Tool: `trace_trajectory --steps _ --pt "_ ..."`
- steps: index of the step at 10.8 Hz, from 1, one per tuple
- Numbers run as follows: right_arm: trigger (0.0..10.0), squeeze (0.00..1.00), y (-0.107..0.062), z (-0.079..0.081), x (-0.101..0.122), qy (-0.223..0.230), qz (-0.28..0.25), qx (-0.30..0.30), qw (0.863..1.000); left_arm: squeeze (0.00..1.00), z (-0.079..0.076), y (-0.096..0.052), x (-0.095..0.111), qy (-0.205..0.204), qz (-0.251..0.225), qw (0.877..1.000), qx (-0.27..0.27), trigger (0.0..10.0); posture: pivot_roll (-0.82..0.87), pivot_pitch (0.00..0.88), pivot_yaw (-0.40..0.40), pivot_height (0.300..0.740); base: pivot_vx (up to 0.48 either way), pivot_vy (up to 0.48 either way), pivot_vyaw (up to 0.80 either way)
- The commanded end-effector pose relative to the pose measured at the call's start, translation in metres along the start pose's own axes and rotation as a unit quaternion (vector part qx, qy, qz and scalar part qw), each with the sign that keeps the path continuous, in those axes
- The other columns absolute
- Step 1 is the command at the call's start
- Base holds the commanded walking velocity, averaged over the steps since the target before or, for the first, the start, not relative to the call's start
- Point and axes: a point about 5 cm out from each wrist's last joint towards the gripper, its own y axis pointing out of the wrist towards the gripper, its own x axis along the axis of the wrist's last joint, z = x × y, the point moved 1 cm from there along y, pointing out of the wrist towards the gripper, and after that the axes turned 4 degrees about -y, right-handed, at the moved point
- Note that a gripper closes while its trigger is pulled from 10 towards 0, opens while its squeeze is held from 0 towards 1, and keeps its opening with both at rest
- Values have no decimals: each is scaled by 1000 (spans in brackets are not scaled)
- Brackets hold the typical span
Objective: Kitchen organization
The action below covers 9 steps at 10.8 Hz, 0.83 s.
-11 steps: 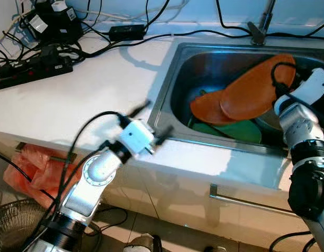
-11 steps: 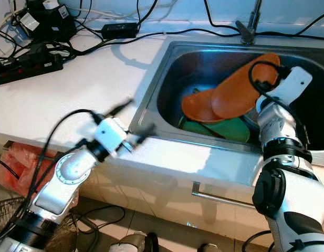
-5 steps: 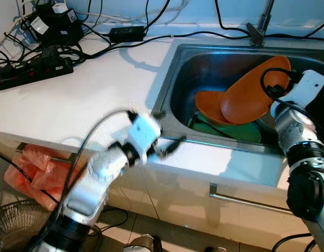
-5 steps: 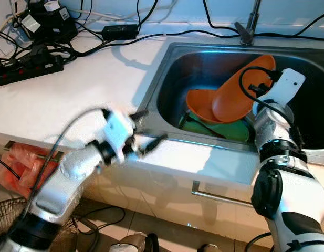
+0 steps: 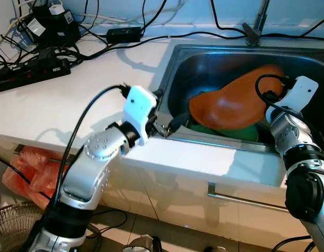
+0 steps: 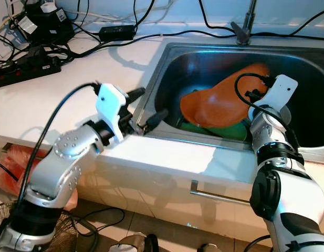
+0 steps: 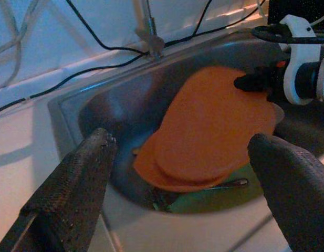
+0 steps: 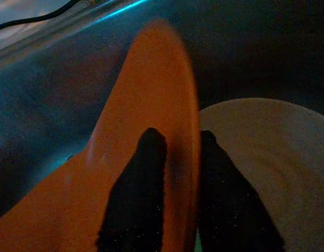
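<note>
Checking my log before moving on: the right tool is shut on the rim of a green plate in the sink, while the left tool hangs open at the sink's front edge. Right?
Not quite. The plate pinched by the right tool is orange, not green, as the right wrist view shows with a finger on each side of its rim. The rest holds: it is in the sink, and the left tool is open at the front edge.

Two plain orange plates lie over a green plate in the grey steel sink. A beige dish sits beside them. The worktop is white, crossed by black cables.
</note>
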Motion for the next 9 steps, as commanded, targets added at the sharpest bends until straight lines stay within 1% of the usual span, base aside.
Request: trace_trajectory --steps 1,5,7,8,9 --pt "10000 1000 0 2 -5 -4 7 7 1000 0 4 -2 -1 -4 8 1000 6 10000 173 112 133 740 0 0 0" --pt "10000 1000 0 1 -4 -6 7 10 1000 0 3 -3 -2 -8 17 1000 4 10000 168 108 132 740 0 0 0" --pt "10000 1000 -1 5 12 -85 -40 34 995 0 0 -4 2 -16 8 1000 -12 10000 167 107 127 740 0 0 0" --pt "10000 1000 -2 9 19 -115 -63 48 990 0 2 -5 4 -16 -2 1000 -5 10000 167 107 127 740 0 0 0" --pt "10000 1000 -6 17 29 -149 -105 73 980 0 7 -5 6 -16 -18 1000 20 10000 149 106 122 740 0 0 0"
